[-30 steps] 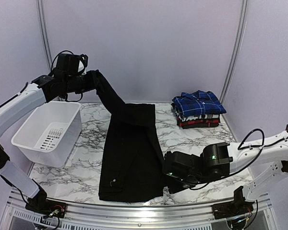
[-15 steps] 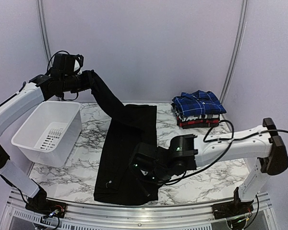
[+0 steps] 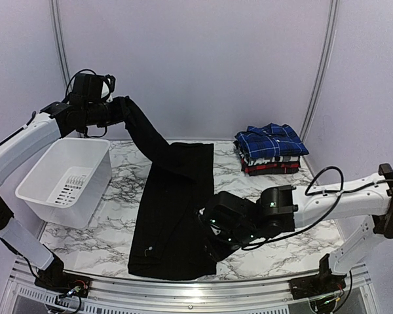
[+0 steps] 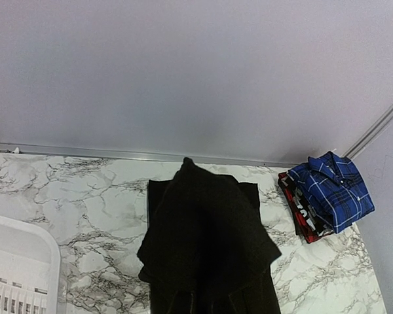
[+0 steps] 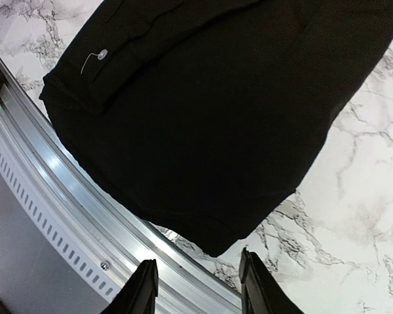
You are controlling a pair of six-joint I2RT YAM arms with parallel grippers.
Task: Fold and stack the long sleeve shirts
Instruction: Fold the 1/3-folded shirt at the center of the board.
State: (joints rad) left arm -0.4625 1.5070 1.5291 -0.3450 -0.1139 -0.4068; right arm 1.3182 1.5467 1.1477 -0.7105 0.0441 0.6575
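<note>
The black long-sleeve shirt point(image 3: 173, 216) lies lengthwise on the marble table, its near hem at the front rail. My left gripper point(image 3: 118, 108) is shut on part of the shirt and holds it raised above the table's back left; the cloth point(image 4: 206, 242) hangs over my fingers and hides them in the left wrist view. My right gripper point(image 3: 211, 241) is open and empty, just above the shirt's near right corner point(image 5: 216, 242), fingers point(image 5: 144, 288) apart either side of it. The folded plaid shirts point(image 3: 270, 149) are stacked at the back right, blue-and-white on top.
A white plastic basket point(image 3: 65, 180) stands tilted at the table's left. The metal front rail point(image 5: 85, 222) runs just below the shirt's hem. Bare marble point(image 3: 295, 245) lies to the right of the shirt. The plaid stack point(image 4: 327, 196) also shows in the left wrist view.
My right gripper swung left over the shirt's lower part half a second ago and has now drawn back right to its near right corner. The left arm shifted slightly, still holding the cloth up.
</note>
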